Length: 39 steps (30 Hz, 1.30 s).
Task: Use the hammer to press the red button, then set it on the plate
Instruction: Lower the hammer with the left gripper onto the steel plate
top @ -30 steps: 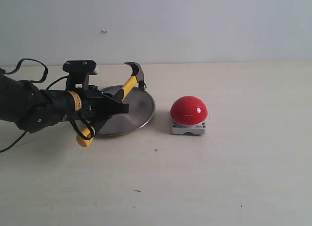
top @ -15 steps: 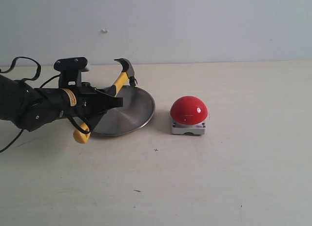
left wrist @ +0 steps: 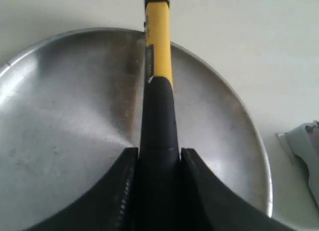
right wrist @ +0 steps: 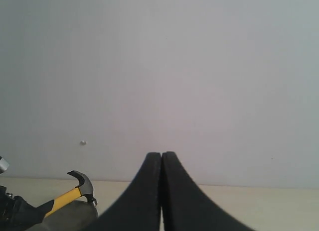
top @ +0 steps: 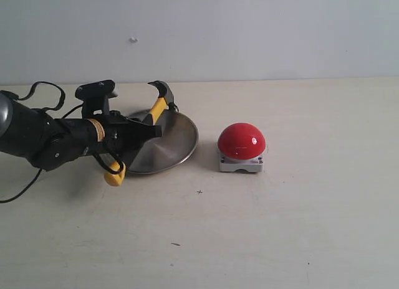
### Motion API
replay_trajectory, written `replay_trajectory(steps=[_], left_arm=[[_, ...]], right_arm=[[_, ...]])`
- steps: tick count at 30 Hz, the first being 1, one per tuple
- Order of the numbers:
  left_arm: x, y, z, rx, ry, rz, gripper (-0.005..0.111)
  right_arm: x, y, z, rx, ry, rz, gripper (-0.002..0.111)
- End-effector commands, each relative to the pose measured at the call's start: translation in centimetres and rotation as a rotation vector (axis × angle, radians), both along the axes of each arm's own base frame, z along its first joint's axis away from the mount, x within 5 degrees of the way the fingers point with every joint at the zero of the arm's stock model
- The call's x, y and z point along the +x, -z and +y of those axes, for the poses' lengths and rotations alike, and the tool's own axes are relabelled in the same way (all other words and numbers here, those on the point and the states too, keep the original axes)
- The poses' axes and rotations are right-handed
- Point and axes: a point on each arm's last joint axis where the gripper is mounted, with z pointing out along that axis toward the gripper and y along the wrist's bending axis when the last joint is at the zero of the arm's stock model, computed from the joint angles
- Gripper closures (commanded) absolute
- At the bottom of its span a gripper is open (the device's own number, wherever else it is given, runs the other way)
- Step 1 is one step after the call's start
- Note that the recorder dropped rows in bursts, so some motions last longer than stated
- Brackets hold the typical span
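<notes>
Over the last second the left gripper (top: pixel 148 131) has drawn the hammer (top: pixel 157 108) back a little from the red button (top: pixel 241 140) and let it sink. The claw head is lower and the shaft lies flatter across the plate (top: pixel 179 139) than before. This looks like the set-down stage of the task, with the press probably behind it, though nothing here proves the button was struck.

The jaws are clamped narrowly on the hammer's black rubber sleeve, one finger (left wrist: pixel 122 191) on each side, and the yellow shaft runs out ahead over the brushed silver plate (left wrist: pixel 70 116). The hammer sits tilted, its dark head raised over the far side of the plate. Its yellow looped butt hangs beyond the near rim on the left. Whether any part of it is touching the metal yet cannot be told from these angles.

The button stands apart on the right of the plate, its glossy dome on the grey-white base. The right gripper (right wrist: pixel 162 155) is pressed closed on nothing, far from the work.
</notes>
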Motion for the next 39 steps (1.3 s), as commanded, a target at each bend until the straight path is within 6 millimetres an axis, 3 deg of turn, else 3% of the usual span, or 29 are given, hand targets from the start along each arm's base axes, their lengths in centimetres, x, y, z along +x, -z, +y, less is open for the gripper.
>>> replay_trajectory(steps=[1, 16, 26, 36, 39], left_arm=[[0.0, -0.8, -0.6, -0.074, 0.033, -0.017, 0.107], [-0.2, -0.1, -0.1, 0.022, 0.045, 0.009, 0.106], [0.8, 1.9, -0.3, 0.065, 0.031, 0.053, 0.076], [0.9, -0.2, -0.2, 0.068, 0.025, 0.023, 0.039], [0.9, -1.4, -0.1, 0.080, 0.028, -0.002, 0.036]], right_arm=[[0.0, 0.1, 0.0, -0.003, 0.004, -0.005, 0.108], [0.0, 0.1, 0.0, -0.003, 0.004, -0.003, 0.108], [0.0, 0.1, 0.0, -0.003, 0.004, -0.003, 0.108], [0.0, 0.1, 0.0, -0.003, 0.004, -0.003, 0.108], [0.0, 0.1, 0.0, -0.003, 0.004, -0.003, 0.108]])
